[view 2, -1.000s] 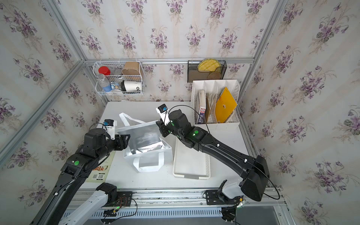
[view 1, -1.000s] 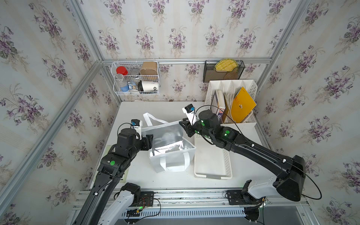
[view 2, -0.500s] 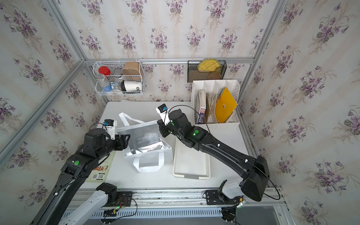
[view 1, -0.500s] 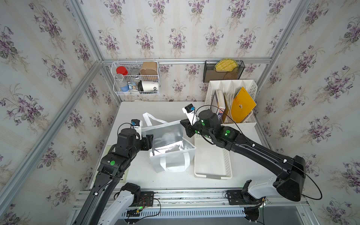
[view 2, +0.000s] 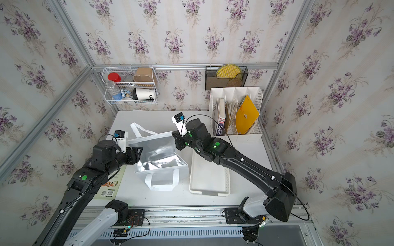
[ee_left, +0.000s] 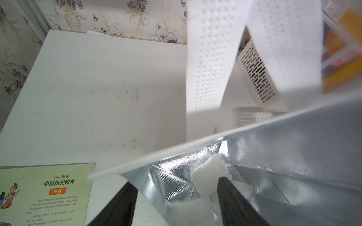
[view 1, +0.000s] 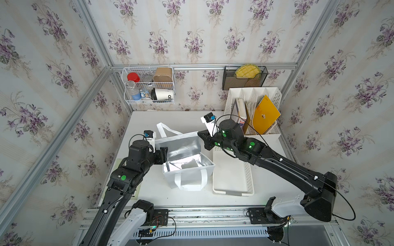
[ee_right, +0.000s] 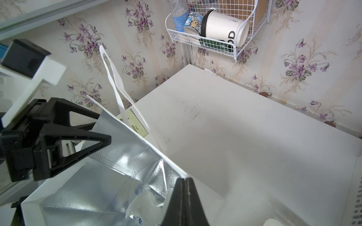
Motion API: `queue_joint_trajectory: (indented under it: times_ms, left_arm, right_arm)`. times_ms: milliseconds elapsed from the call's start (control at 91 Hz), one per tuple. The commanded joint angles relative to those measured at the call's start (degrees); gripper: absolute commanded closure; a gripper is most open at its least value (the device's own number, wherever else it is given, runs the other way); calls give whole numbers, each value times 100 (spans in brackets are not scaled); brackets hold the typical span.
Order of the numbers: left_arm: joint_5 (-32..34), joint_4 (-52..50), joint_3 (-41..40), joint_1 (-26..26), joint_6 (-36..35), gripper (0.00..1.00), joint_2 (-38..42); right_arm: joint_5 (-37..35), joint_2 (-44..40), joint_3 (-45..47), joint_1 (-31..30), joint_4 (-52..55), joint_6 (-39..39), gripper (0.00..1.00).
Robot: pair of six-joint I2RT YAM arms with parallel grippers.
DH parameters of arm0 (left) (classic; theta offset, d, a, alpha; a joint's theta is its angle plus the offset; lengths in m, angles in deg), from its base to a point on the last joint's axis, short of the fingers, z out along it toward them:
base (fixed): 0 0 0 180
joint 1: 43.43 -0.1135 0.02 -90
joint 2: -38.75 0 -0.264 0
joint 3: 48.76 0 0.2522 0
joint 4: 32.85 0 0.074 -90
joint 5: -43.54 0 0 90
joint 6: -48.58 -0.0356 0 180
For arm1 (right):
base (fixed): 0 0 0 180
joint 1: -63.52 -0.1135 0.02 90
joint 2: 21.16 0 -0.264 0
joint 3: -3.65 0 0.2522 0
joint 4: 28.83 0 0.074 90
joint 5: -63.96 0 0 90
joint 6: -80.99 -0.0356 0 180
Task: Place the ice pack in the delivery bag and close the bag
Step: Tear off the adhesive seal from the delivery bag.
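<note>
Right gripper (ee_right: 185, 179) is the only gripper that's changed in the last sec. Its jaws were a bit apart, now they're pressed tight together, tip right at the far corner of the delivery bag (view 1: 187, 179) rim. In the right wrist view the rim edge runs straight into the tip. Can't tell if the thin wall is actually nipped between the jaws or they've shut on nothing. The arm itself looks parked where it was.

Left gripper (ee_left: 175, 181) hasn't budged. Jaws are spread wide, straddling the bag's left wall w/ one finger outside and one inside the foil, squeezing nothing.

Ice pack (ee_left: 207, 182) is already down inside the bag, lying on the silver lining at the bottom, not gripped by either arm. The white tray (view 1: 231, 176) stands just beside the bag.

So imo the placing itself is basically done. The closing reads as tidy-up, or maybe a hold on the rim. What's left is prob. both arms backing out w/o tipping the bag.
</note>
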Motion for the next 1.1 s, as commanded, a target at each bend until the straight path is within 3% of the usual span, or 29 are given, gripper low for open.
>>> queue_joint_trajectory:
  times_ms: [0, 1088]
  left_arm:
    - [-45, 19, 44, 4, -50, 31, -14]
    - [-77, -6, 54, 1, -59, 32, -85]
  right_arm:
    - [175, -99, -46, -46, -165, -224, 100]
    - [226, 394, -1727, -540, -136, -94, 100]
